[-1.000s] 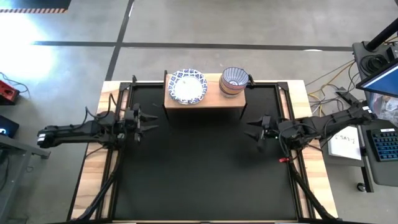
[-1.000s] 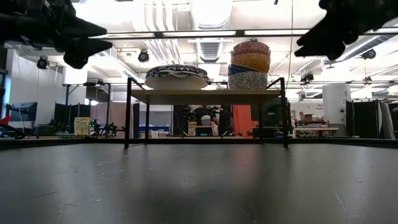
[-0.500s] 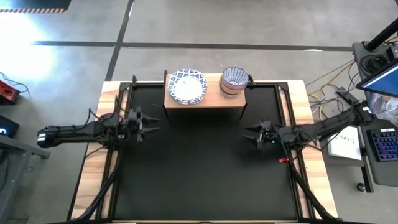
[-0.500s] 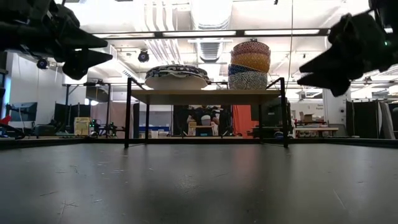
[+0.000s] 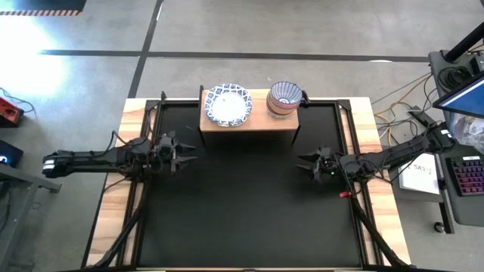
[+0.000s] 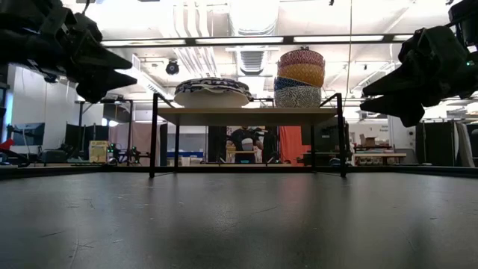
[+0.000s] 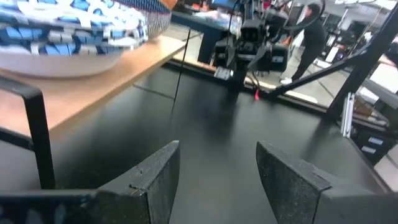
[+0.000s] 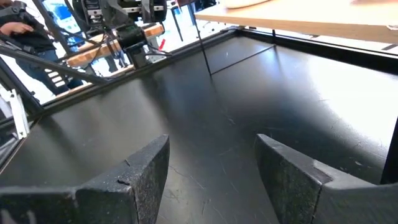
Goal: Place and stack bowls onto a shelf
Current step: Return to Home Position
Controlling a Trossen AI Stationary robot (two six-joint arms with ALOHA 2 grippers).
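Both arms sit over the black tabletop (image 5: 242,208), short of the shelf. Left gripper (image 5: 189,154): fingers spread, empty, edged slightly inward over the last second. Right gripper (image 5: 304,161): fingers spread, empty, now lower in the low view. Beyond them, the shelf (image 5: 257,119) carries the white bowls (image 5: 228,104) stacked left and the small bowls (image 5: 283,98) stacked right. Judgement: stacking looks finished, arms settling home.

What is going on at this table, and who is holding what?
Nothing is held. The shelf carries a stack of white blue-rimmed bowls beside a stack of small bowls. The left end effector and right end effector hover open and empty over the black tabletop, one each side, in front of the shelf.
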